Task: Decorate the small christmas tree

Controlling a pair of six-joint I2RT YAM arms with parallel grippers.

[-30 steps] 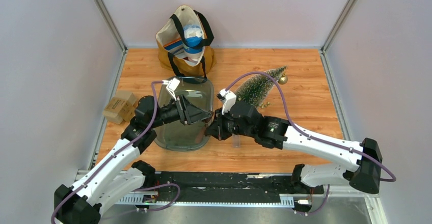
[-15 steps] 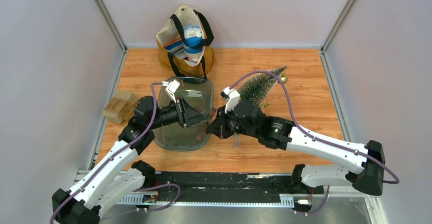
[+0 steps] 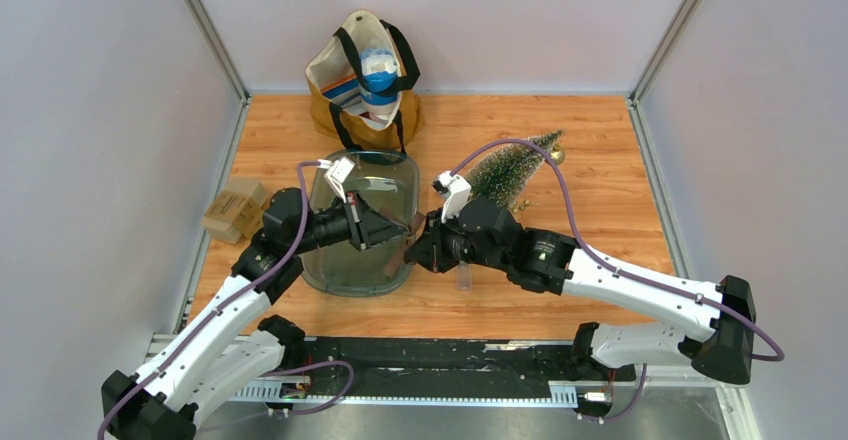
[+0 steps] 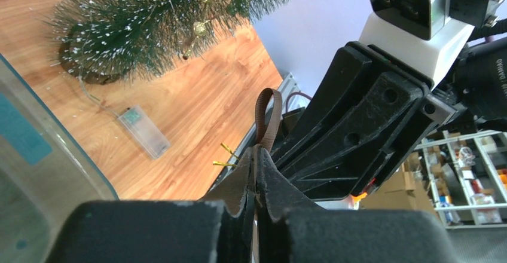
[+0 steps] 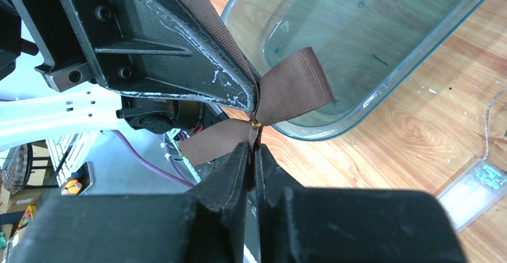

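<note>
Left fingers (image 4: 179,233) now tight on brown ribbon bow (image 5: 293,89), right fingers (image 5: 221,215) too, above wooden tabletop (image 3: 600,140) between grey walls (image 3: 450,20).

plain light-grey walls (image 3: 100,110) on three sides, aluminium corner posts (image 3: 205,30). wood-grain tabletop (image 3: 600,140), evenly lit. black rail (image 3: 440,355) along near edge. stocked shelves (image 4: 460,167) outside the cell, left wrist view.

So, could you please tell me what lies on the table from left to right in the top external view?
Cardboard boxes → clear tray → small christmas tree. The tote bag stands behind the tray and shares its left-to-right span, so I have left it out.
</note>
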